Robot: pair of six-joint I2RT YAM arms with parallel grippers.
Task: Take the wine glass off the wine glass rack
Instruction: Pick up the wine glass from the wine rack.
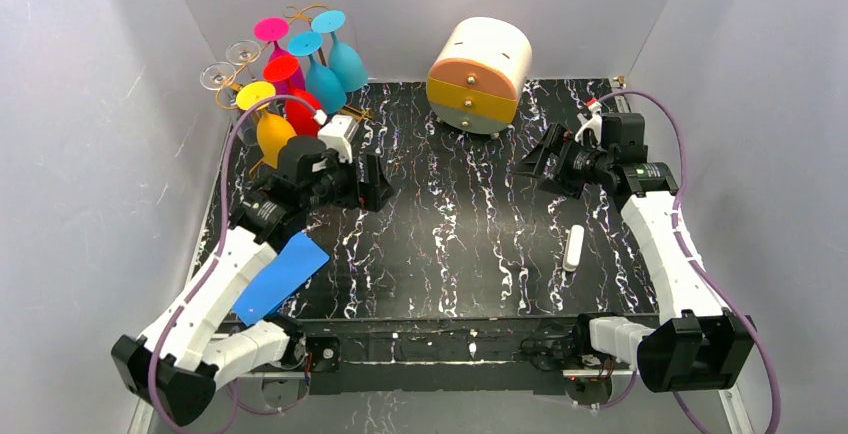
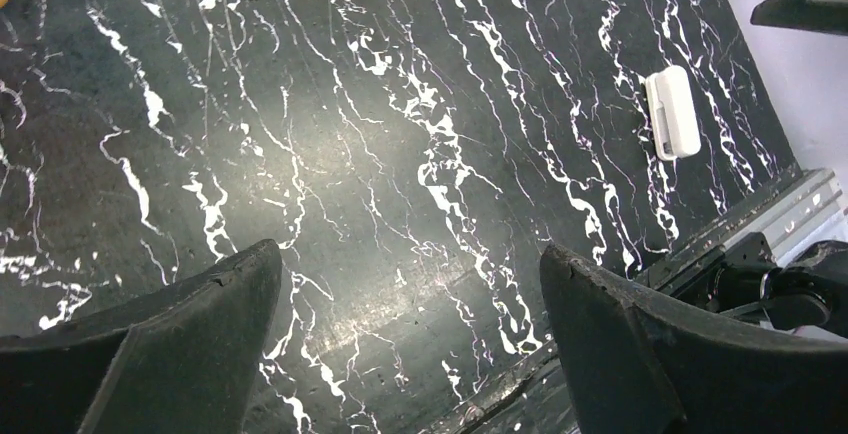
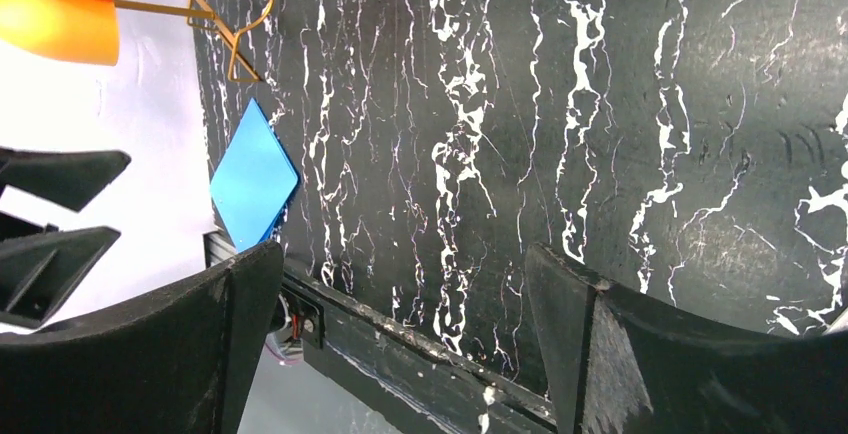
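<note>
Wine glass rack (image 1: 303, 10) last, then. What's nearest?
— Both claws released: left gripper (image 2: 410, 264) and right gripper (image 3: 400, 264), blunt black fingers spread over the white-veined black table (image 1: 450, 234). A flat blue sheet (image 1: 282, 276) lies left, a small white bar (image 1: 573, 248) right.
And further back?
— A round cream drawer box (image 1: 480, 74). In the far-left corner stands the thin gold wire rack, upright. Glossy coloured wine glasses (image 1: 325, 84) hang feet up, bowls down. Its post and base are mostly hidden.

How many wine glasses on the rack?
7 on the wine glass rack, far-left corner: pink glass, back teal glass, front teal glass, red glass, yellow glass, outer clear glass, inner clear glass. Left arm may hide more.
</note>
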